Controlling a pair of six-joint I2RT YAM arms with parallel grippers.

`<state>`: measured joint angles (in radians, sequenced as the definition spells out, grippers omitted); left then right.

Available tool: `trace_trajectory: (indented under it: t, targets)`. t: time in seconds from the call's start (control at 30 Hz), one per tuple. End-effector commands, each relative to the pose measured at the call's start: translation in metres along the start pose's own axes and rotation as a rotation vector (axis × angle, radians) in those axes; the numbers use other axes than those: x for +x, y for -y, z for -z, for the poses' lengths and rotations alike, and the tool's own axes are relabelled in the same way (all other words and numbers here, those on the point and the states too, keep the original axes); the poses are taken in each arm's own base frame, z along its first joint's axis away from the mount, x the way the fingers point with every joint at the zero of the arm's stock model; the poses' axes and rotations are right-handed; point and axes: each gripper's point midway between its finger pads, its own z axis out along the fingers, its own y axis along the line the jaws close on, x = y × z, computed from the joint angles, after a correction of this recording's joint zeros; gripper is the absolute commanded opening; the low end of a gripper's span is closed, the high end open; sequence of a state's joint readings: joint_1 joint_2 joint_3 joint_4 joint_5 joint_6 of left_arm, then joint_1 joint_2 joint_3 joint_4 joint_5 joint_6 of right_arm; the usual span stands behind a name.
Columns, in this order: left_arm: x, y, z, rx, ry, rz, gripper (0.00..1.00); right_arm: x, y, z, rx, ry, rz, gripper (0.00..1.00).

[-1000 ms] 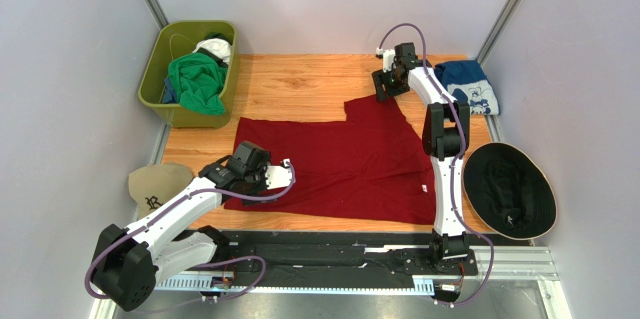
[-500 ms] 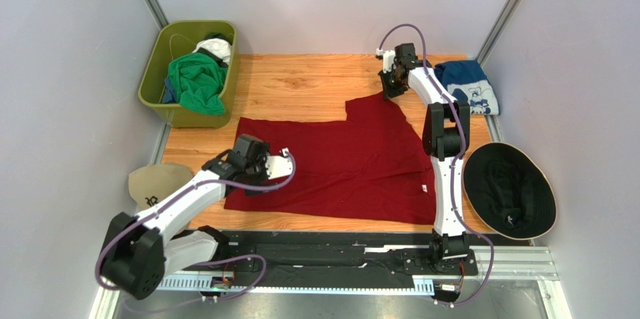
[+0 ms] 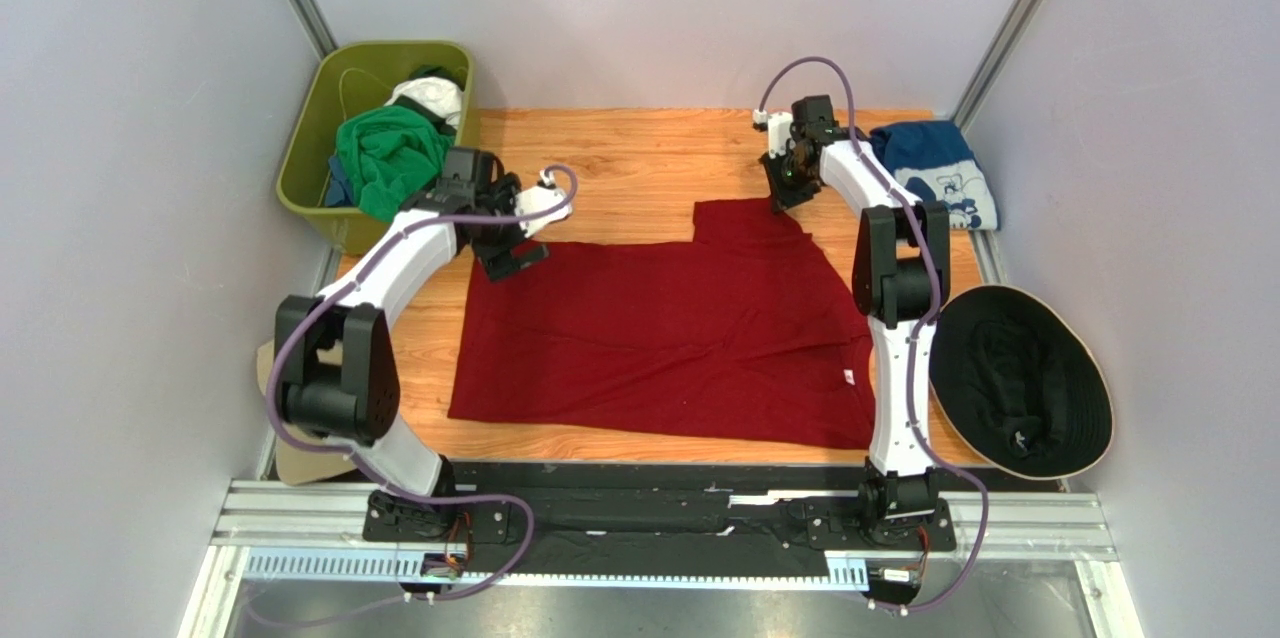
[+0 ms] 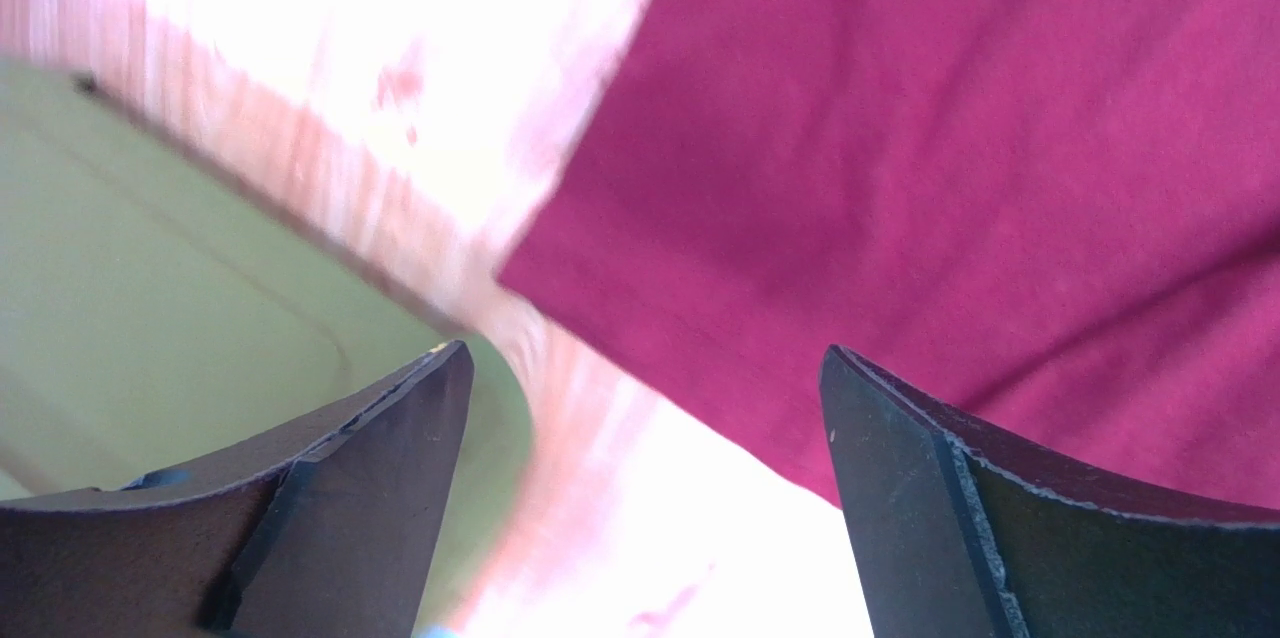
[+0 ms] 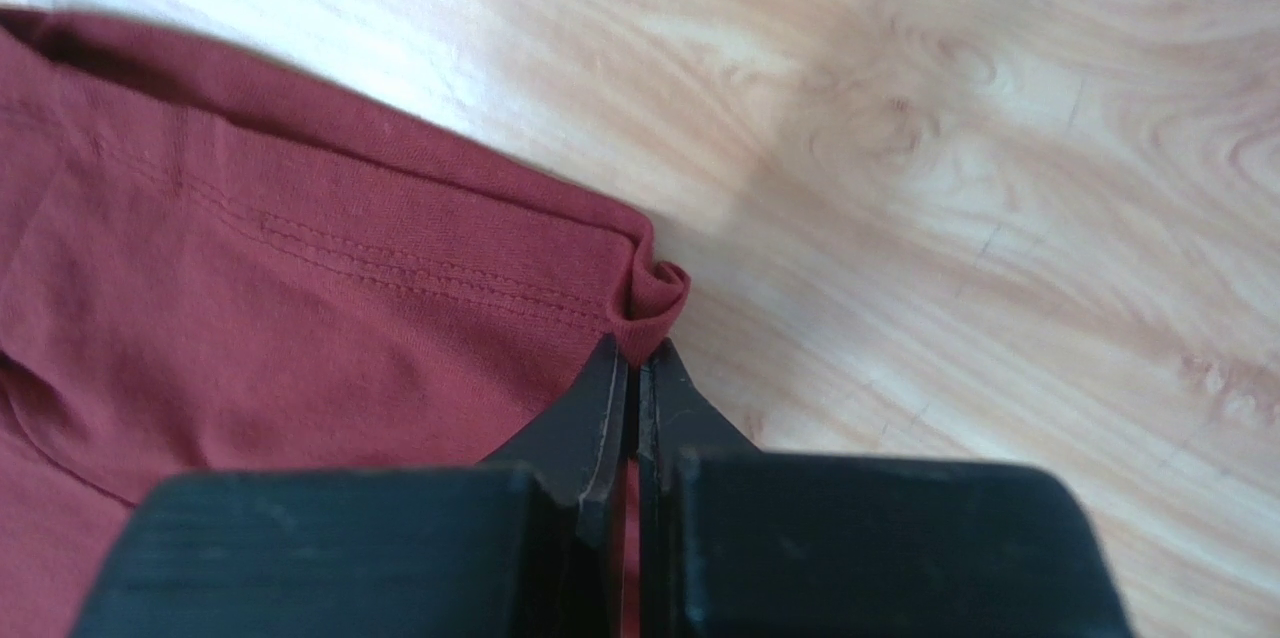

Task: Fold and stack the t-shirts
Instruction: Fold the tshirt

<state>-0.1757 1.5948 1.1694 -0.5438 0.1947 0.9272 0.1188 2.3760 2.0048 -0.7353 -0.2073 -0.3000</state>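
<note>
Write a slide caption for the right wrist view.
Right gripper shut on a hem corner of the red shirt, on the table.

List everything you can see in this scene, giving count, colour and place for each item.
red tee: one, dark red, spread flat mid-table
blue tee: one, navy with white print, folded, far right corner
green tee: one, bright green, heaped in bin
white cloth: one, white, in bin behind green tee
bin: one, olive green, far left corner
hat: one, black, right edge
cap: one, tan, near left, mostly hidden by arm
table: one, light wood
left tool: open, above red tee's far left corner
right tool: shut on red tee's far right corner
</note>
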Motion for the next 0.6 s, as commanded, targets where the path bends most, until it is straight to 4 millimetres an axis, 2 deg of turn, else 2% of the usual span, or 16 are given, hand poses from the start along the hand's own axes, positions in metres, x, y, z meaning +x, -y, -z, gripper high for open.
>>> trace_trajectory:
  t: [0.0, 0.03, 0.17, 0.3, 0.57]
  targets:
    - [-0.012, -0.001, -0.008, 0.134, 0.022, -0.034, 0.94, 0.008, 0.005, 0.018, 0.036, -0.025, 0.028, 0.00]
    - [-0.016, -0.009, -0.016, 0.147, 0.020, -0.046, 0.93, 0.014, 0.004, 0.017, 0.037, -0.039, 0.029, 0.00]
    - [-0.018, -0.020, -0.033, 0.186, -0.003, -0.051, 0.92, 0.014, 0.007, 0.028, 0.067, -0.024, 0.044, 0.00]
    - [-0.010, -0.028, -0.048, 0.217, -0.068, -0.062, 0.92, 0.012, 0.015, 0.033, 0.105, -0.020, 0.058, 0.00]
    - [-0.002, -0.048, -0.064, 0.242, -0.130, -0.101, 0.91, 0.010, 0.019, 0.035, 0.122, -0.019, 0.074, 0.00]
